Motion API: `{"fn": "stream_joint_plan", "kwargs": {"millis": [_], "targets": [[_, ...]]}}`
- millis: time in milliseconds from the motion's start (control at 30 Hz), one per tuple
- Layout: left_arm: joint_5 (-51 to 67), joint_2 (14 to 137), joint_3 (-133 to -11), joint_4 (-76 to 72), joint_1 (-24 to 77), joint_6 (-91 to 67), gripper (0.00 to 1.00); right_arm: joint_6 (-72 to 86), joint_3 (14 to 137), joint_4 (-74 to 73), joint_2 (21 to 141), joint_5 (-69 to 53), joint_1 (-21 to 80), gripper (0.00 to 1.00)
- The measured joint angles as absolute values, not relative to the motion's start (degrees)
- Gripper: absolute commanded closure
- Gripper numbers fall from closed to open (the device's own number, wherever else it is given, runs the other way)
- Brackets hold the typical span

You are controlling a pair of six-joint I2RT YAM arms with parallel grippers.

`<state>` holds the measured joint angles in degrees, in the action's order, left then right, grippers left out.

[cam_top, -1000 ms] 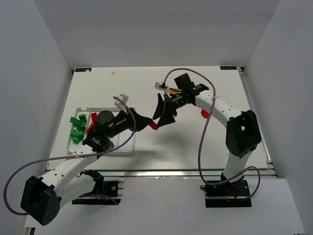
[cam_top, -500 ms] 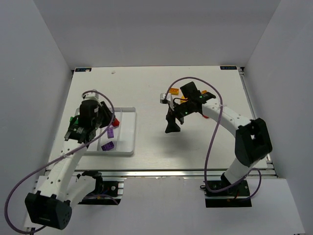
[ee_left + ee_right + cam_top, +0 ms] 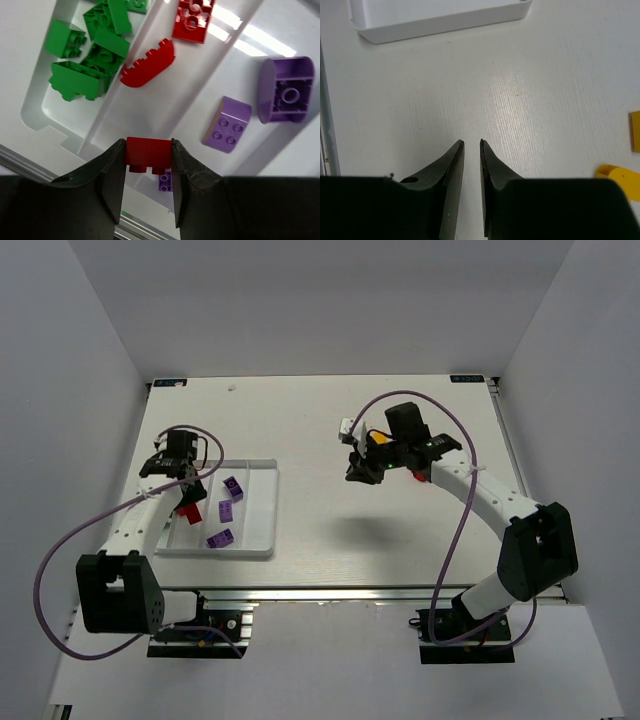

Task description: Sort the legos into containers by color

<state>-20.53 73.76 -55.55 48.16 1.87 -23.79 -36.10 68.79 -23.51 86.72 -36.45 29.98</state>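
My left gripper (image 3: pixel 148 141) is shut on a small red lego (image 3: pixel 148 151), which hangs over the near end of the white tray (image 3: pixel 252 464). Below it, green legos (image 3: pixel 85 55) fill the tray's outer compartment. A red arch (image 3: pixel 148 62) and a red brick (image 3: pixel 193 20) lie in the one beside it, and purple legos (image 3: pixel 229 124) lie farther in. My right gripper (image 3: pixel 472 142) hovers over bare table at mid-table (image 3: pixel 356 472). Its jaws are nearly together with only a thin gap and nothing between them. Yellow legos (image 3: pixel 617 176) lie to its right.
The tray's long side wall (image 3: pixel 440 17) shows ahead of the right gripper. An orange-yellow lego (image 3: pixel 378 437) and a red one (image 3: pixel 419 476) lie close under the right arm. The table's metal front rail (image 3: pixel 330 592) runs along the near edge.
My left arm has swung from mid-table back over the tray, carrying the red lego. My right gripper has pulled back to the right, and its jaws have gone from wide open to nearly together.
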Motion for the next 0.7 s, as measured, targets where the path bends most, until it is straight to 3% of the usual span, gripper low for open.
{"fn": "stream_joint_plan", "kwargs": {"millis": [100,167,200,233,267,300,333,367,500,600,700], "targets": [[-22.1,76.4,-55.9,47.7,1.2,-23.3,1.00,-35.7,68.4,-23.3,86.7,-36.1,28.9,0.73],[-22.6,77.9,-55.9,47.4,1.2,-22.9,1.00,-35.2,68.4,-23.2,86.7,-36.0,28.3,0.66],[-22.9,78.7,-55.9,47.2,1.2,-22.8,1.00,-34.9,68.3,-22.9,86.7,-35.9,28.1,0.59],[-23.2,79.4,-55.9,47.0,1.2,-22.7,0.98,-34.7,68.3,-22.8,86.7,-35.7,27.8,0.42],[-23.5,80.2,-55.9,46.8,1.2,-22.5,0.75,-34.5,68.2,-22.5,86.7,-35.4,27.6,0.33],[-23.7,80.9,-55.9,46.5,1.2,-22.5,0.63,-34.4,68.0,-22.1,86.7,-34.7,27.4,0.18],[-23.9,81.5,-55.9,46.3,1.2,-22.5,0.52,-33.8,67.8,-22.0,86.7,-34.3,27.2,0.11],[-24.0,82.0,-55.9,46.2,1.2,-22.5,0.35,-33.8,67.5,-21.7,86.7,-33.3,26.9,0.11],[-24.2,82.0,-56.6,46.1,1.2,-22.4,0.11,-31.4,66.0,-18.5,86.7,-28.2,25.2,0.10],[-23.7,81.2,-58.3,46.0,1.2,-22.9,0.02,-27.1,65.5,-16.0,87.6,-20.8,23.3,0.11],[-21.6,78.5,-59.4,45.2,1.2,-23.4,0.02,-23.0,67.1,-16.2,90.9,-17.4,20.5,0.12]]}}
